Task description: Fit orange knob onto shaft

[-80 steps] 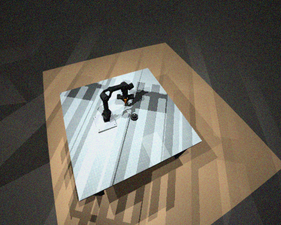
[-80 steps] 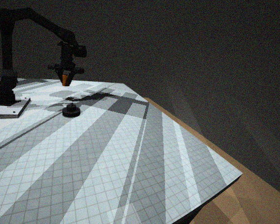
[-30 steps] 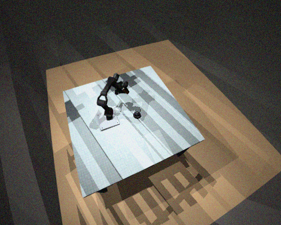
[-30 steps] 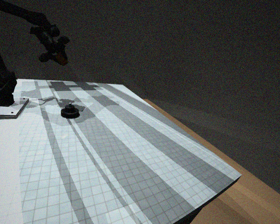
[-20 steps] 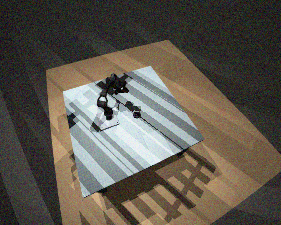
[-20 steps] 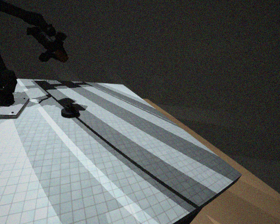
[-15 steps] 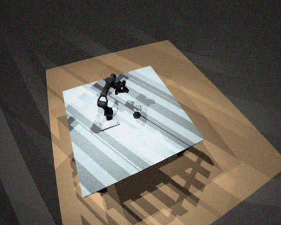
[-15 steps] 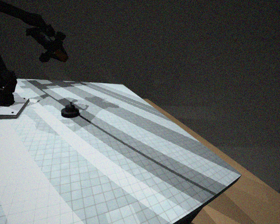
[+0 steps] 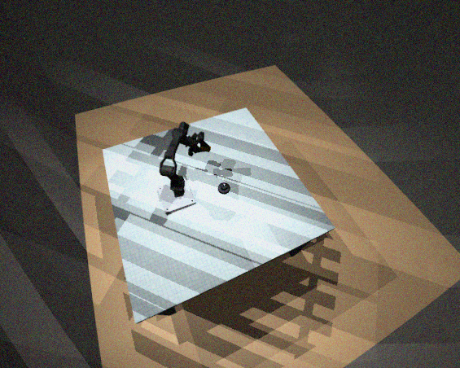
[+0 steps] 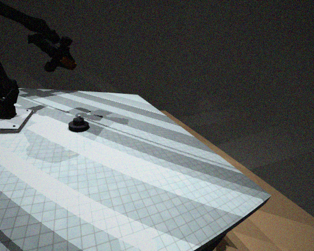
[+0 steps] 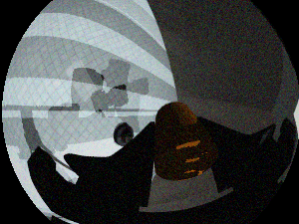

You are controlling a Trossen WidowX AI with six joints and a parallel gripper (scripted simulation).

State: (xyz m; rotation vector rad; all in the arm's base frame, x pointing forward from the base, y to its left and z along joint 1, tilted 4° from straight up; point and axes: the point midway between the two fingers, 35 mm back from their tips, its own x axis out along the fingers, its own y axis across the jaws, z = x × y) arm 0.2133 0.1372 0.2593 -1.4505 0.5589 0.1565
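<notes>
The orange knob (image 10: 68, 63) (image 11: 183, 143) is held between the fingers of my gripper, high above the table. My gripper (image 9: 204, 148) is shut on it and tilted, pointing outward and down rather than straight down. The knob looks dark orange in the wrist view; its hole cannot be seen. The round dark pedestal (image 9: 224, 188) (image 10: 78, 127) (image 11: 123, 134) stands on the table, clear of the knob and lower. A small light tip of the shaft (image 10: 79, 116) shows on top of it; its flat side cannot be made out.
The arm's white base plate (image 9: 181, 205) (image 10: 6, 126) is on the table to the left of the pedestal. The pale gridded table top (image 9: 212, 260) (image 10: 156, 200) carries striped shadows. Its edge drops to a brown floor (image 9: 375, 228).
</notes>
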